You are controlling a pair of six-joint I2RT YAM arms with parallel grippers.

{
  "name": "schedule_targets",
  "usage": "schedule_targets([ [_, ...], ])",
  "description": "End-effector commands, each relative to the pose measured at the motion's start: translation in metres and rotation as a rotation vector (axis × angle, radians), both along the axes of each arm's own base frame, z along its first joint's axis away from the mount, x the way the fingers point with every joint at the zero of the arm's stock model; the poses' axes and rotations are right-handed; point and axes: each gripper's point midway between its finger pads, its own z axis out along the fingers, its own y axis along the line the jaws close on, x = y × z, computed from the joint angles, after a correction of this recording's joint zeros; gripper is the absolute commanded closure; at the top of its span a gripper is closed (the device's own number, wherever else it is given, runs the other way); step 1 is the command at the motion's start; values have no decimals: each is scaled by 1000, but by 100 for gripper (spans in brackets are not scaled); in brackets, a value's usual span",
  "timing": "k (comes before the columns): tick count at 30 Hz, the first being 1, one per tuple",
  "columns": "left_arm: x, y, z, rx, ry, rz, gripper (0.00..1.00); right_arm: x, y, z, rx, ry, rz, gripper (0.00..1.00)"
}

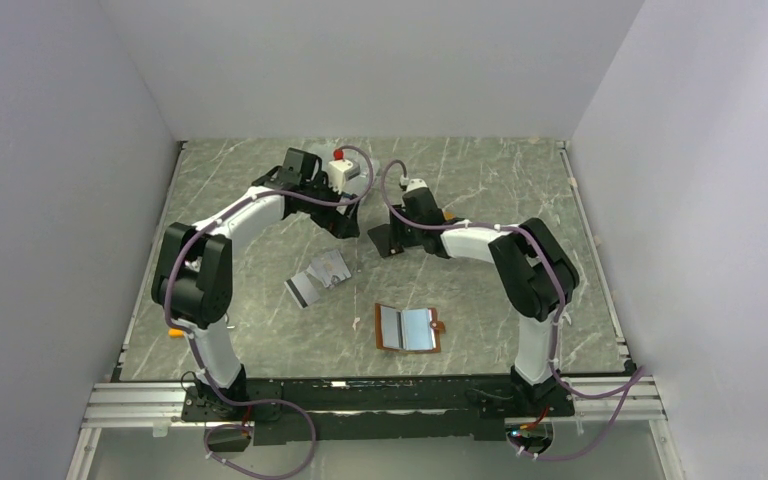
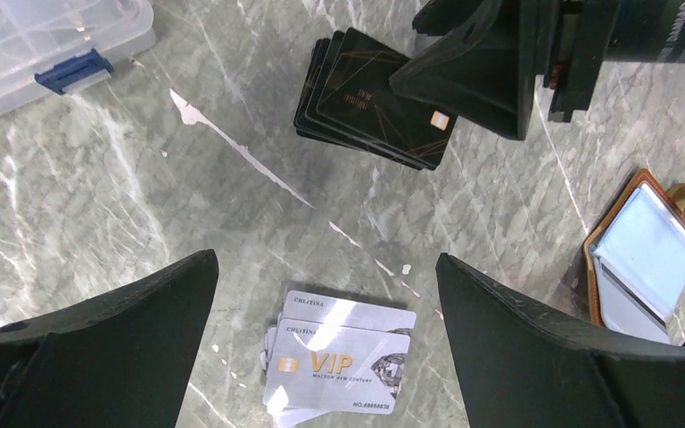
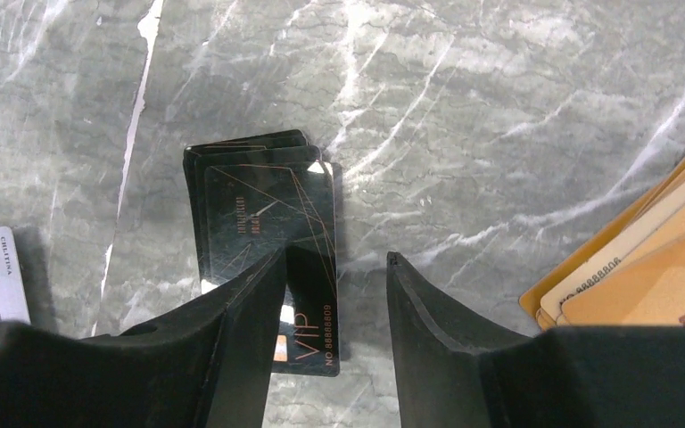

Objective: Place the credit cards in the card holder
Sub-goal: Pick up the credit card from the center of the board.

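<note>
Left arm (image 1: 245, 215), right arm (image 1: 470, 240) — white links, black joints, lilac cables; pincer fingers (image 2: 98, 357) matte black, wedge-shaped.

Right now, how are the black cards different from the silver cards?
The black cards are dark with thin gold lines; the silver cards are pale and shiny. The black cards lie under the right jaws, the silver cards under the left jaws. Both are fanned piles lying flat, and both say VIP.
</note>
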Motion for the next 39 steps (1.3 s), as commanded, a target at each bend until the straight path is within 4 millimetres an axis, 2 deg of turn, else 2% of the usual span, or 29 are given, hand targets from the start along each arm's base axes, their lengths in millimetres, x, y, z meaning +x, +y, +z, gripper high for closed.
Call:
schedule_targets([
  [1, 0, 1, 21, -12, -71, -5, 1, -33, -26, -35, -76, 142, -61, 54],
  [4, -2, 1, 20, -7, -63, -7, 1, -38, -30, -36, -71, 150, -85, 57],
  [6, -1, 1, 20, -9, -63, -8, 1, -34, -26, -29, -31, 133, -94, 57],
  [9, -2, 0, 20, -14, -62, -9, 1, -32, -14, -15, 48, 128, -74, 44],
  [12, -2, 0, 21, -14, -67, -11, 1, -32, -7, -9, 98, 143, -52, 40],
  [15, -2, 2, 22, -7, -73, -12, 1, -34, -1, -10, 112, 152, -30, 38],
  [18, -3, 1, 24, -8, -74, -15, 1, -38, 0, -20, 87, 168, -17, 37],
  [25, -2, 1, 28, -8, -75, -18, 1, -58, 1, -43, -83, 179, -11, 45],
  [33, -2, 4, 32, -5, -81, -20, 1, -81, -25, -62, -130, 208, -79, 54],
  [39, -4, 5, 35, -10, -80, -22, 1, -85, -34, -66, -141, 216, -111, 61],
])
